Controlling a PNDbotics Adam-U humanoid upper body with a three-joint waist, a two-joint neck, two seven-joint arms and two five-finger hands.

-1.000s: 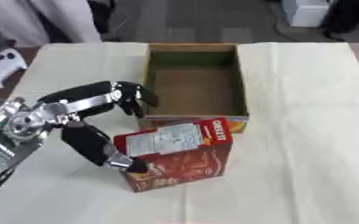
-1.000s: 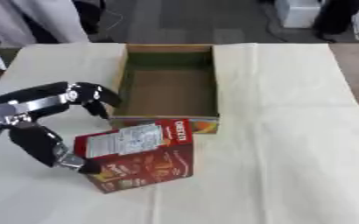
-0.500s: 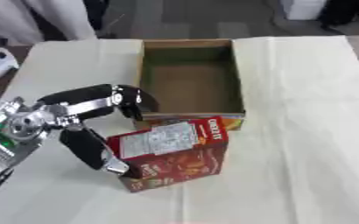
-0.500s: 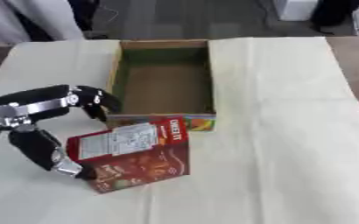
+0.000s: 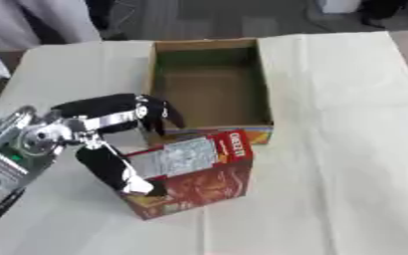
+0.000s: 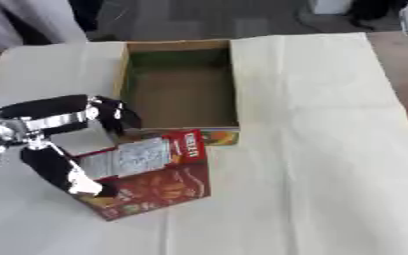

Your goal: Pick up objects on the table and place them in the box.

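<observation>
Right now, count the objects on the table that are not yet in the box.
1. A red carton stands just in front of the open cardboard box, with the left hand open around its left side. The box looks empty; nothing else shows on the table.

Head stereo pair — downward, near-identical.

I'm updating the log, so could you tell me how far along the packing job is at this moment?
Nothing looks packed yet: the cardboard box shows a bare floor inside. Not yet in hand: the left hand is open around the red carton, which sits tilted just in front of the box's near wall. Left to do: grip the carton, carry it over that wall and set it inside. The right hand is barely in view.
</observation>
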